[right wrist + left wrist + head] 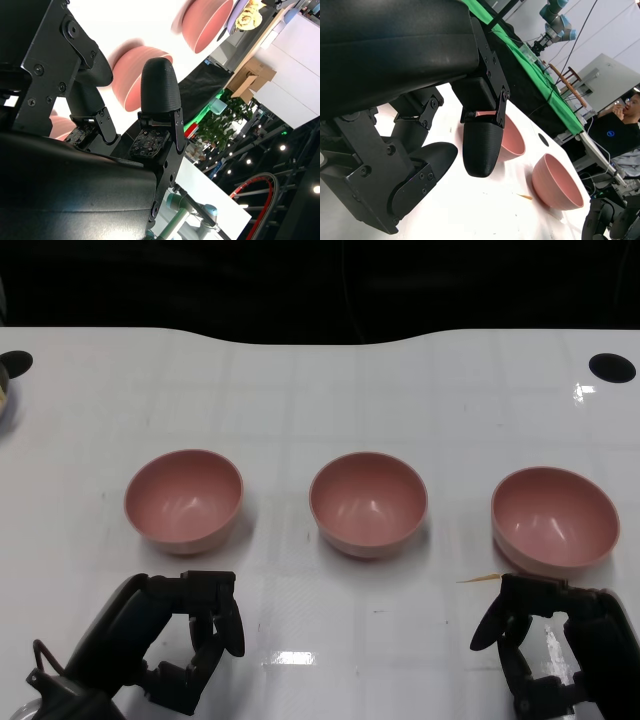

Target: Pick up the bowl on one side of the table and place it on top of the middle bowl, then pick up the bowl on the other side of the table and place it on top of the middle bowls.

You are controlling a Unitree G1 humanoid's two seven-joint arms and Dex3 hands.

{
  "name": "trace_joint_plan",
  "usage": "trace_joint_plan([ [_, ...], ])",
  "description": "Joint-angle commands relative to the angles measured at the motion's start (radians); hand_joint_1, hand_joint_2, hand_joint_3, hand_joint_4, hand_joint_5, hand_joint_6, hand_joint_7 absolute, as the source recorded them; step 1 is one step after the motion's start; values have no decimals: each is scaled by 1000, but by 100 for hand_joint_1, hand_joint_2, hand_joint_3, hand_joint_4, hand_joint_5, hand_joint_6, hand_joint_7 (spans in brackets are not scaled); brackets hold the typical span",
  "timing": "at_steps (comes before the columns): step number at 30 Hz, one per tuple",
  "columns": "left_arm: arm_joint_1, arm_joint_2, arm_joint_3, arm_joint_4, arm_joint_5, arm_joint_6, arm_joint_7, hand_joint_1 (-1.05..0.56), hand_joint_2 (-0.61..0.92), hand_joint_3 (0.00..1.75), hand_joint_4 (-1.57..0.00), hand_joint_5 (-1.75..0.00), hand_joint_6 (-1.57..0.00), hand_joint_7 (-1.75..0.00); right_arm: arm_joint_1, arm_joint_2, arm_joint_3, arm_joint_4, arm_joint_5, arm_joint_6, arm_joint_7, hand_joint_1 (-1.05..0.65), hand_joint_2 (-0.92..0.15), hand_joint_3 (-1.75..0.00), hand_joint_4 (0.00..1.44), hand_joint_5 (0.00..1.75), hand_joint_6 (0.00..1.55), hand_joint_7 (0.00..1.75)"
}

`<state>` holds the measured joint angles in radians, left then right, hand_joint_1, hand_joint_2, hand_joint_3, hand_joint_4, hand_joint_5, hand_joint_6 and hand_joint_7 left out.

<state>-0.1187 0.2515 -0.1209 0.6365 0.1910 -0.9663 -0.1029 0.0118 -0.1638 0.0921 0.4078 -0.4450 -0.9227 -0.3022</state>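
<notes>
Two black hands with hard matte shells sit nearest on the glossy white table (300,390). The left hand (190,640) holds nothing, its fingers curled but apart; the right hand (560,640) likewise grips nothing, fingers spread. Just beyond them stand three smooth, round pink bowls in a row, well apart: the left bowl (184,500), the middle bowl (368,504) and the right bowl (554,521). A thin pale sliver (478,579) lies beside the right bowl.
</notes>
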Motion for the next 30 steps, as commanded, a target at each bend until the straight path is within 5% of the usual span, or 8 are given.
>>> trace_joint_plan([
  [1,-5,11,6,12,-1,-12,-4,-9,13,162,-94,-157,-96,-133,-1,-15,-6,2,4,-9,-1,15,4,-175,99,159,98,122],
  [12,-7,7,11,19,-19,-27,-7,-7,14,160,-94,-156,-96,-132,2,-12,-5,-6,0,-2,-2,14,4,-175,100,160,99,121],
  [17,-15,1,26,45,-20,-59,11,-9,26,142,-88,-135,-91,-113,3,-12,-6,-7,-8,-2,-8,12,4,-175,98,160,99,121],
  [22,4,-17,43,0,-26,-10,14,-20,47,95,-76,-131,-84,-75,5,-11,-5,-8,0,-1,-3,11,1,-174,97,161,99,121],
  [30,37,-2,86,-180,107,164,100,-26,81,22,-61,-90,-73,-31,4,-2,-2,-15,-6,12,-5,13,1,-174,98,161,99,120],
])
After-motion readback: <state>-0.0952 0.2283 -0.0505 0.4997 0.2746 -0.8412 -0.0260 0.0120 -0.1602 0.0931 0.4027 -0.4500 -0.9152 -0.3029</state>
